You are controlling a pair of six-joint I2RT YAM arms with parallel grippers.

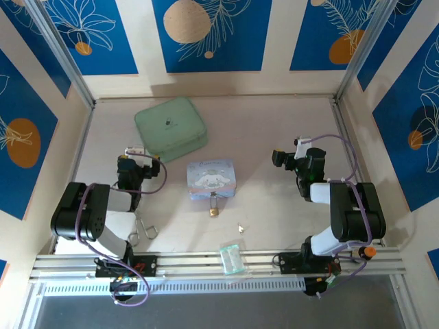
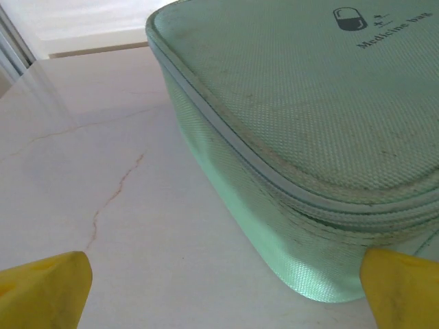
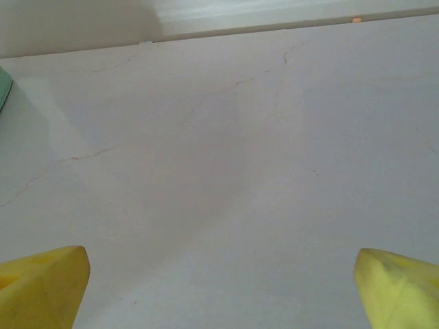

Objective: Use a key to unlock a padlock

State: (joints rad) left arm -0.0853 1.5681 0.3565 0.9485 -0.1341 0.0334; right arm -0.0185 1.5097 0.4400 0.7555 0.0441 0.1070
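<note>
The padlock (image 1: 214, 210), a tiny brass block with a thin silver shackle, lies on the table just in front of the light blue cartoon box (image 1: 211, 179). To its right and a little nearer lies the small silvery key (image 1: 241, 227). My left gripper (image 1: 135, 152) rests at the left, beside the green bag; in the left wrist view it (image 2: 223, 301) is open with bare table between its yellow fingertips (image 2: 44, 288). Over bare table at the right, my right gripper (image 1: 282, 157) (image 3: 221, 295) also stands open, holding nothing.
A mint-green zipped medicine bag (image 1: 170, 128) (image 2: 309, 137) sits at the back left, right by the left gripper. Wire loops (image 1: 145, 230) lie near the left arm's base. A clear plastic bag (image 1: 232, 259) rests on the front rail. Walls enclose the table.
</note>
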